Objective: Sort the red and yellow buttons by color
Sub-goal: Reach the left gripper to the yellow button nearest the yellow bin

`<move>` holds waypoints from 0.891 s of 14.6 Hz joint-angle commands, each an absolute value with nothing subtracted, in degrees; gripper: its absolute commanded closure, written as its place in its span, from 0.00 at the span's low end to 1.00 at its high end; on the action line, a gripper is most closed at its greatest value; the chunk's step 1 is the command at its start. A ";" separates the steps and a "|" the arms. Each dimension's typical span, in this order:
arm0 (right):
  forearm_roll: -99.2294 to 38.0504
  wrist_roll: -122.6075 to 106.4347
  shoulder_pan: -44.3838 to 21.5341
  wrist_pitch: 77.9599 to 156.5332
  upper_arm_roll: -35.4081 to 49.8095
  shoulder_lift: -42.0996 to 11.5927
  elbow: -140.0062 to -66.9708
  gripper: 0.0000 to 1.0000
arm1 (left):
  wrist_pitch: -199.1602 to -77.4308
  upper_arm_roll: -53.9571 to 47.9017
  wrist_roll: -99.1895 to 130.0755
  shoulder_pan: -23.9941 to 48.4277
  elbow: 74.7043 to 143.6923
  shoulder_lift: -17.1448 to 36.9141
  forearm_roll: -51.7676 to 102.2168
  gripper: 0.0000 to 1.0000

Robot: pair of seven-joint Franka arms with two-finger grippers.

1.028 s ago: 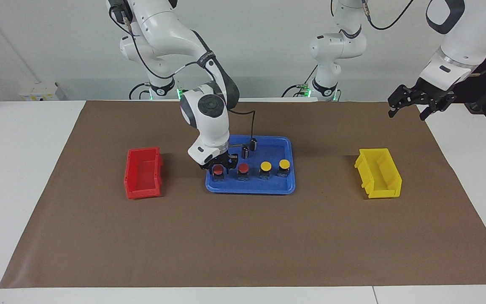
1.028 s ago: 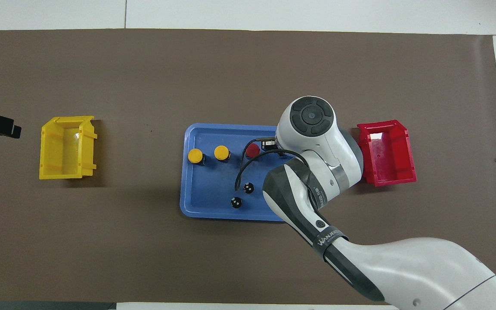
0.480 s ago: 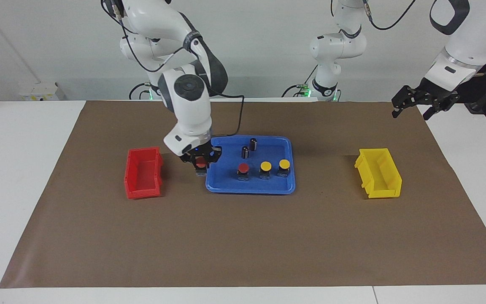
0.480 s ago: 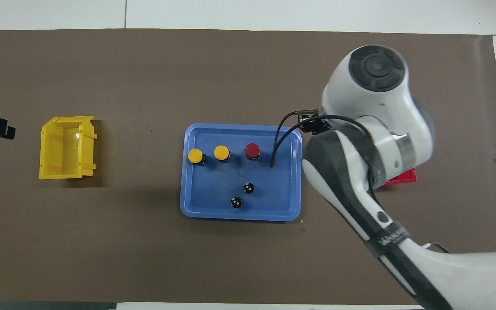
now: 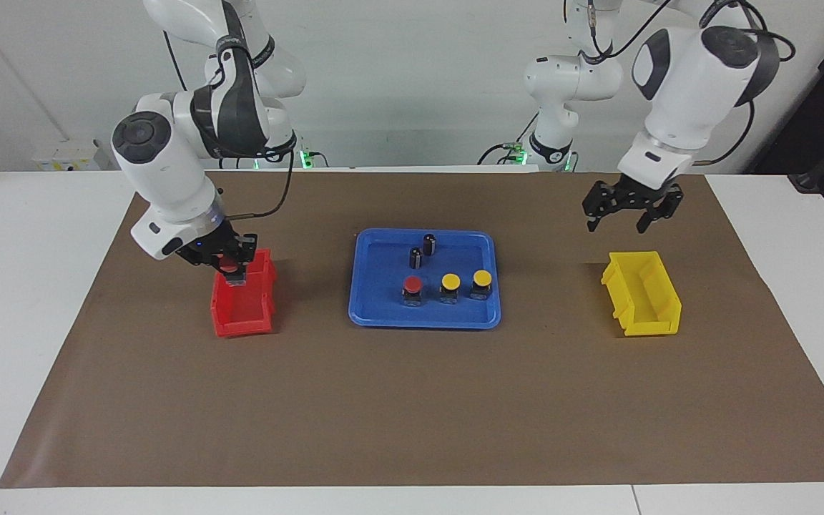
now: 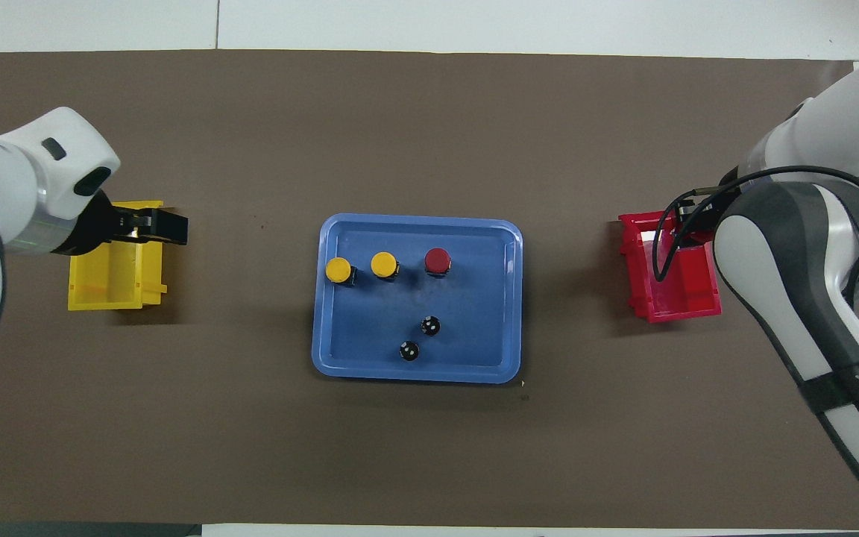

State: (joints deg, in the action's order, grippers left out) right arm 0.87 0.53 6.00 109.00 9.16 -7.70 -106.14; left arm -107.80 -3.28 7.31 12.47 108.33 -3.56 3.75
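My right gripper (image 5: 230, 267) is shut on a red button (image 5: 228, 265) and holds it over the red bin (image 5: 244, 309), at the bin's end farther from the robots. In the overhead view my right arm hides this button. The second red button (image 5: 412, 285) and two yellow buttons (image 5: 450, 282) (image 5: 482, 278) stand in a row in the blue tray (image 5: 426, 323). They also show in the overhead view: the red button (image 6: 438, 260) and the yellow buttons (image 6: 384, 264) (image 6: 338, 270). My left gripper (image 5: 630, 214) is open and empty, up in the air by the yellow bin (image 5: 644, 300).
Two dark upright cylinders (image 5: 416, 257) (image 5: 430, 244) stand in the tray, nearer to the robots than the buttons. The red bin (image 6: 672, 298) lies toward the right arm's end of the brown mat, the yellow bin (image 6: 112, 276) toward the left arm's end. Both bins look empty.
My right gripper lifted a red button from the tray and carried it over the red bin. My left arm swung in from the table's edge toward the yellow bin.
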 commanded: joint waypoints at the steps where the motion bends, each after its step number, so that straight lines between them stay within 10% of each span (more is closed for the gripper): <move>1: -2.10 -3.59 8.87 118.62 9.93 -2.65 -117.04 0.75 | -114.58 -2.55 12.98 17.29 111.96 -1.95 5.89 0.04; 13: -5.89 -4.39 8.88 139.22 9.93 -0.70 -133.95 0.74 | -127.53 -2.55 24.96 29.97 115.22 9.85 5.80 0.26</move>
State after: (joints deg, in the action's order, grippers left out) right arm -4.06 -2.49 7.97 138.01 9.34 -2.01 -132.39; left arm -126.82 -3.40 24.76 28.50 112.99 11.30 4.74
